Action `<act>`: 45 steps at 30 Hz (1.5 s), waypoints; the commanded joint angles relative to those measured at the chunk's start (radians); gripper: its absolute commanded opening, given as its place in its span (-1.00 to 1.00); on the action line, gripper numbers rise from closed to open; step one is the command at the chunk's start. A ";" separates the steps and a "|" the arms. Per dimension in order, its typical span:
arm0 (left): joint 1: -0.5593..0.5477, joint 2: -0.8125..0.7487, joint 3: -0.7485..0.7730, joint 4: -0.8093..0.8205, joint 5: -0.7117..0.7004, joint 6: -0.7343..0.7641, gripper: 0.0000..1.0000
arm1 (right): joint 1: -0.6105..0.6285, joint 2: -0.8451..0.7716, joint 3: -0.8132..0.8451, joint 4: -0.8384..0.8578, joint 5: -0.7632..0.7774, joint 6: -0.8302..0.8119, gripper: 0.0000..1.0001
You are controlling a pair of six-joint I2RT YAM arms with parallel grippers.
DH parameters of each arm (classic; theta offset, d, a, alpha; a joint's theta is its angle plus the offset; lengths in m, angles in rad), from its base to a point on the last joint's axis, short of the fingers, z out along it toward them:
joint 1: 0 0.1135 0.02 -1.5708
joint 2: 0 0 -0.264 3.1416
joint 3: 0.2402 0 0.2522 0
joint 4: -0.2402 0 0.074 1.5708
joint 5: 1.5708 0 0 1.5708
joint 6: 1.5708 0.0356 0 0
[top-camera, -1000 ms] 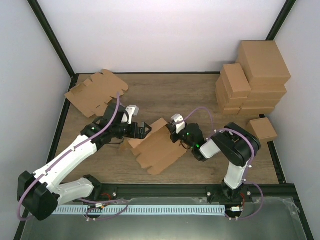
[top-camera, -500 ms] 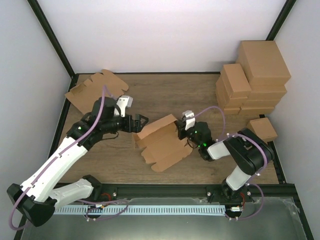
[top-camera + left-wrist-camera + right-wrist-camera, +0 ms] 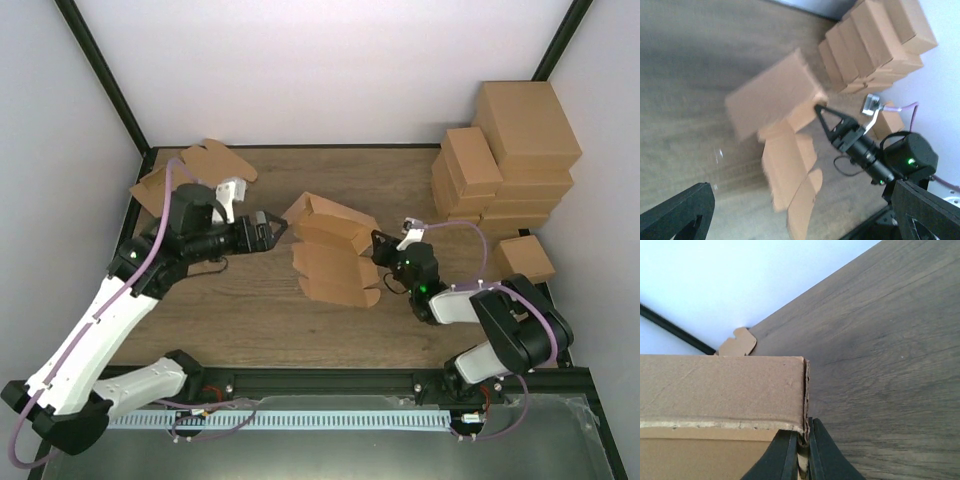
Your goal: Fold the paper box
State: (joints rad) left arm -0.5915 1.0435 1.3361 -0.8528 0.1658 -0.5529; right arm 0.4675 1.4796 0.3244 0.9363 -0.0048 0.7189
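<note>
The paper box point(image 3: 330, 252) is a half-folded brown cardboard piece with loose flaps, mid-table. My right gripper point(image 3: 381, 243) is shut on its right edge; in the right wrist view the fingers point(image 3: 790, 456) pinch the cardboard wall point(image 3: 720, 387) between them at the gripper point(image 3: 803, 444). My left gripper point(image 3: 270, 232) is open and empty, a short gap left of the box. In the left wrist view the box point(image 3: 775, 95) and its hanging flaps point(image 3: 787, 170) lie ahead of the wide-open left gripper point(image 3: 802, 202), with the right gripper point(image 3: 824, 114) on the box's far corner.
A pile of notched cardboard blanks point(image 3: 190, 180) lies at the back left; one of its tabs shows in the right wrist view point(image 3: 737, 342). Bigger brown cartons point(image 3: 510, 150) are stacked at the back right, seen also from the left wrist point(image 3: 875, 40). A small carton point(image 3: 527, 258) sits by the right wall.
My right gripper has carried the box to the right and back, turning it. My left gripper has risen, clear of the box.
</note>
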 commanded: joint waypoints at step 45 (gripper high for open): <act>-0.141 0.502 0.188 -0.398 -0.162 0.112 -0.91 | 0.010 -0.358 -0.063 -0.475 -0.359 0.010 0.98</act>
State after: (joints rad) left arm -0.7303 1.5063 1.4315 -1.0595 0.0311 -0.4915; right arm 0.4747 1.2278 0.2150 0.6949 -0.2955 0.8463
